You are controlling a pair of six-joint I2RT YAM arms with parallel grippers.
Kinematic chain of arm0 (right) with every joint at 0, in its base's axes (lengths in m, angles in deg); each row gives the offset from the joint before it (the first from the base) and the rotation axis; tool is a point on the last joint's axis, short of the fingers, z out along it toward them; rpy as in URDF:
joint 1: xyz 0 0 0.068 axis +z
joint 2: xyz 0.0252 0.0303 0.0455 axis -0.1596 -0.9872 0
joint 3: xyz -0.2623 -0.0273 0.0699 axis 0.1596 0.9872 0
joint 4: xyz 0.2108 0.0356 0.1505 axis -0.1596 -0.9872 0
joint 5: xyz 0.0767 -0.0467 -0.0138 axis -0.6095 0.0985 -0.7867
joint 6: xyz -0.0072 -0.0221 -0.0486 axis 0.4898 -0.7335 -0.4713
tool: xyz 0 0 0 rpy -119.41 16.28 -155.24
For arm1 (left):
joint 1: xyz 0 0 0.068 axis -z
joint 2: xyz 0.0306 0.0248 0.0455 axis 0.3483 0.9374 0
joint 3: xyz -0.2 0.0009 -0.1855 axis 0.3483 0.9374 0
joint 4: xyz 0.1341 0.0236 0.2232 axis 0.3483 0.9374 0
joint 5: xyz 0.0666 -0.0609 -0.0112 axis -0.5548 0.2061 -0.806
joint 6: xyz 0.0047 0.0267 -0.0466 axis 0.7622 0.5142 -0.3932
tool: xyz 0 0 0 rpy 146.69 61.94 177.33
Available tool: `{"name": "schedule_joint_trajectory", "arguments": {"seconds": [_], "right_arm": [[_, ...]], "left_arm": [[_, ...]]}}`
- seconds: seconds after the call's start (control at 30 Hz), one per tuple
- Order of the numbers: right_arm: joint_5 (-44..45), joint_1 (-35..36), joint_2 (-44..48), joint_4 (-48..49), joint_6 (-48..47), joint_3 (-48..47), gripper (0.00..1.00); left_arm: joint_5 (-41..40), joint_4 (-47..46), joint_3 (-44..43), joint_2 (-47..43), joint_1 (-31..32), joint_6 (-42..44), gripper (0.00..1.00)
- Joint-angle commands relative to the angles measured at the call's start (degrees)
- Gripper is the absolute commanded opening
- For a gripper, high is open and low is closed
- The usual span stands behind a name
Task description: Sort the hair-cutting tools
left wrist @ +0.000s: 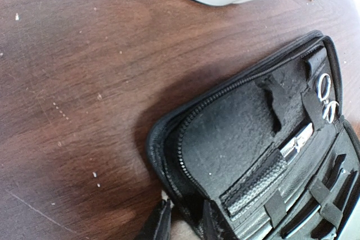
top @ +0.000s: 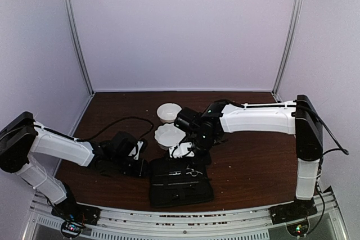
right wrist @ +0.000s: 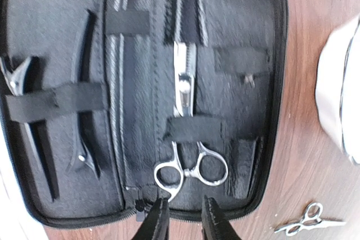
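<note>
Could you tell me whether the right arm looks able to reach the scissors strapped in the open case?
Probably yes: the right gripper hangs open just short of the scissors, ring handles toward it, nothing between; the strap across them may resist.

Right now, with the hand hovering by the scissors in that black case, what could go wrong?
1. The strapped scissors sit under an elastic strap. A pull by the right hand might drag the whole case instead of freeing them.
2. Their ring handles lie flat on the lining, so the open fingers may slip off or pinch fabric.
3. If the case shifts, it could nudge the loose scissors on the table.
</note>
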Motion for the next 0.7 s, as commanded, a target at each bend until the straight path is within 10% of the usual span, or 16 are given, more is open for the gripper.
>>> {"name": "schedule_joint_trajectory", "arguments": {"seconds": [0.0, 0.67], "right_arm": [[0.9, -1.7, 1.4, 1.2, 1.0, 3.3, 0.22], [1.3, -0.7, -7.3, 2.0, 1.9, 0.7, 0.13]], "left_arm": [[0.1, 5.6, 1.4, 1.7, 0.1, 0.7, 0.24], [0.0, 5.1, 1.9, 1.0, 0.1, 0.5, 0.24]]}}
